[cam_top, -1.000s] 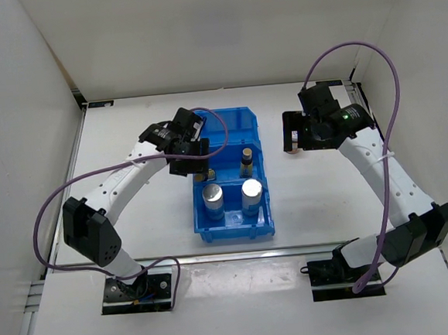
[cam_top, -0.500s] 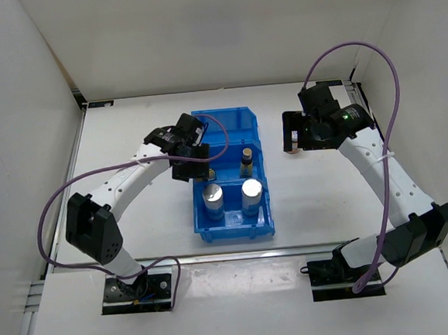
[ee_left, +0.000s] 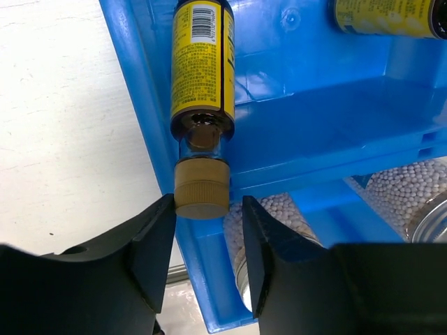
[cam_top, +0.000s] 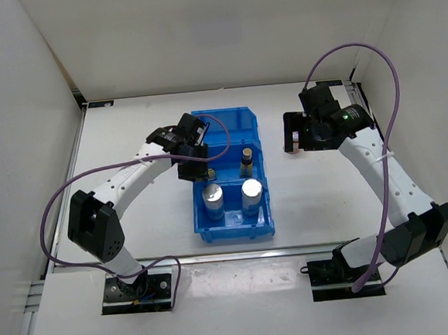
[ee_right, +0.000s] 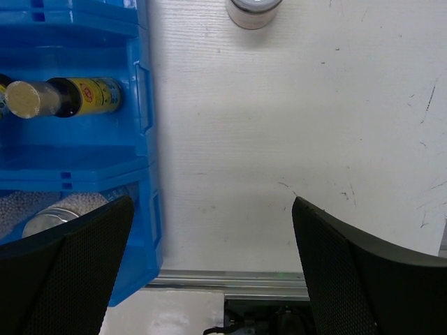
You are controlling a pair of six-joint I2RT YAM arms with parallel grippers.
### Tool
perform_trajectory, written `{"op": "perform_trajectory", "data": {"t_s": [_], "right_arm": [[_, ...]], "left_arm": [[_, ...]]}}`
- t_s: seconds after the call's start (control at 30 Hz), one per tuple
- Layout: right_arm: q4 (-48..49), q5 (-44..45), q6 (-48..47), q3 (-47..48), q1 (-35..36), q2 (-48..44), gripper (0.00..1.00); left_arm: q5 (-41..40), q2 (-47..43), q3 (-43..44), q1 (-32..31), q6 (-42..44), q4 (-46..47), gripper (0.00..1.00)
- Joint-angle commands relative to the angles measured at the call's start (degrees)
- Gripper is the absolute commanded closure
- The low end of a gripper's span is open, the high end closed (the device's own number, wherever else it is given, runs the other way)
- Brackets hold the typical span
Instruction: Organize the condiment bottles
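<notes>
The left gripper point(ee_left: 208, 213) meets the brown bottle point(ee_left: 202, 63)
It stands in the blue bin's point(ee_left: 314, 118) middle part, cap point(ee_left: 202, 188) nearest the fingers point(ee_left: 150, 244), body pointing away. They hug the cap; squeezing or not, I cannot tell. The right gripper point(ee_right: 211, 206) is wide apart and empty.

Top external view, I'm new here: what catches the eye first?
A blue bin sits centred on the table, two silver-topped cylinders in its near compartment. The left gripper brackets the cap of a brown bottle by the bin's left wall; the right gripper hovers open over the table.

Overhead and both close wrist views share the bin point(cam_top: 236, 128)
</notes>
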Motion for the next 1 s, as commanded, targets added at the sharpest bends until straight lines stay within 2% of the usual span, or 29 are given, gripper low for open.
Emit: {"op": "perform_trajectory", "data": {"t_s": [0.0,0.03,0.17,0.73,0.97], "right_arm": [[0.9,-0.1,-0.7,0.1,-0.3,-1.4,0.03],[0.9,-0.1,-0.7,0.1,-0.3,-1.4,0.03],[0.9,-0.1,-0.7,0.1,-0.3,-1.9,0.03],[0.9,-0.6,-1.3,-0.5,-0.9,-1.9,0.03],[0.9,-0.6,-1.3,-1.0,-0.9,-1.9,0.03]], "left_arm": [[1.5,-0.9,0.4,-0.2,-0.1,0.9,0.49],[1.5,-0.9,0.9,-0.2,-0.1,0.9,0.49],[2.0,-0.9,0.9,-0.2,-0.1,0.9,0.59],[3.1,-0.4,5.9,-0.2,0.6,-0.2,0.83],[1.3,1.3,9.1,-0.2,1.8,-1.3,0.84]]}}
